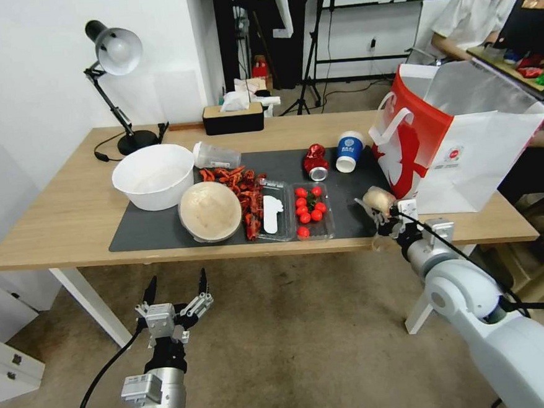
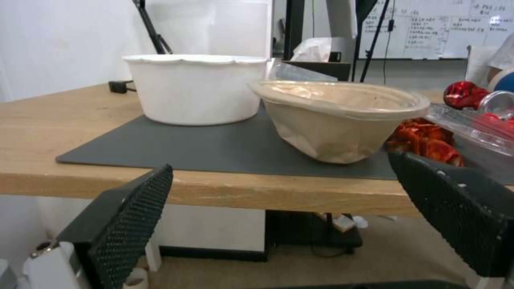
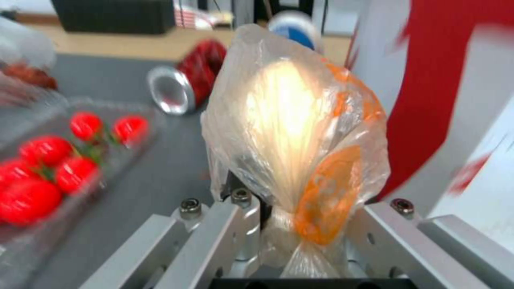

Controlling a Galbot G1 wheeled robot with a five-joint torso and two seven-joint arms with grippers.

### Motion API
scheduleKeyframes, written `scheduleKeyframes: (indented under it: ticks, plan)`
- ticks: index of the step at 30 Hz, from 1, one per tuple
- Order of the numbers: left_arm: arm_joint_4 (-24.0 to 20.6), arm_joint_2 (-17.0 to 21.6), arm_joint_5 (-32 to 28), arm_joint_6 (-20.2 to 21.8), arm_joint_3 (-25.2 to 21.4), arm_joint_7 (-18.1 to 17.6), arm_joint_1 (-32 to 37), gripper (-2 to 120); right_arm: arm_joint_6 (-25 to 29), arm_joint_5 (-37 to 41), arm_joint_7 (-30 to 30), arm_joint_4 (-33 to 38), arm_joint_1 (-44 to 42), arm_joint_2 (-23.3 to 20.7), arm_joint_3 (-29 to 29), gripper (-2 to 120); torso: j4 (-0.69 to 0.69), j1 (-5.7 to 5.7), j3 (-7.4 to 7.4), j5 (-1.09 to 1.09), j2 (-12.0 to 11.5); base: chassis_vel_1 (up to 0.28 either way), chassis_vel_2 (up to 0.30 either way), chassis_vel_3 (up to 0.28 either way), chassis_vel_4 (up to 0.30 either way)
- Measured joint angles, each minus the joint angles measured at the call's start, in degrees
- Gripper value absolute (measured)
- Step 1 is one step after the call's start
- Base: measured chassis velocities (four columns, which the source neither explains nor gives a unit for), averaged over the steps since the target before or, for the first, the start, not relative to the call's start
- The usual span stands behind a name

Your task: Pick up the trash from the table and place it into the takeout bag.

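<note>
Up front, from the head view, the right gripper point(image 1: 381, 216) clasps the small clear bag with orange lump point(image 1: 378, 199) just above the table point(image 1: 50, 222) edge, beside the takeout bag point(image 1: 460, 138); the left gripper point(image 1: 175, 291) hangs spread wide in front of the table. Its wrist view faces the round beige dish point(image 2: 337, 116). Close up on the right wrist, the bag bulges between the clenched jaws; I'd lift it clear over the rim before letting go.

red can point(image 1: 314, 159), blue-white cup point(image 1: 348, 151), beige dish point(image 1: 210, 211)
</note>
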Motion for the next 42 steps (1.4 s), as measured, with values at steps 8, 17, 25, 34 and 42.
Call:
scheduleKeyframes:
  ticks: [8, 17, 25, 34, 42]
  plan:
    - [-0.22, 0.23, -0.08, -0.47, 0.02, 0.1, 0.33, 100, 1.79, 0.09, -4.68, 5.83, -0.7, -5.11, 4.77, 9, 0.0, 0.0, 0.0, 0.0, 0.0, 0.0, 0.0, 0.0, 0.0]
    - [-0.45, 0.36, -0.09, -0.76, 0.0, 0.34, 1.06, 100, 5.72, 11.16, -1.62, 8.61, 8.27, -11.85, 8.56, 9, 0.01, -0.01, 0.0, -0.02, 0.0, 0.0, 0.0, 0.0, 0.0]
    - [-0.62, 0.74, -0.34, -1.21, 0.0, 0.55, 1.61, 100, 5.74, 17.68, 1.47, 2.76, 14.87, -15.9, 9.65, 9, 0.0, -0.01, 0.0, 0.0, 0.0, 0.0, 0.0, 0.0, 0.0]
    - [-0.63, 1.37, -1.14, -0.73, 0.62, 1.17, 1.71, 100, 5.74, 22.13, 2.85, -7.8, 20.53, -18.04, 7.28, 9, 0.0, 0.0, 0.0, 0.0, -0.02, 0.0, 0.0, 0.0, 0.0]
    - [-0.74, 1.79, -1.16, -0.7, 0.51, 1.12, 1.9, 100, 4.45, 22.02, 4.09, -9.48, 21.64, -19.02, 6.76, 32, 0.0, -0.01, 0.01, -0.01, -0.01, 0.0, 0.0, 0.0, 0.0]
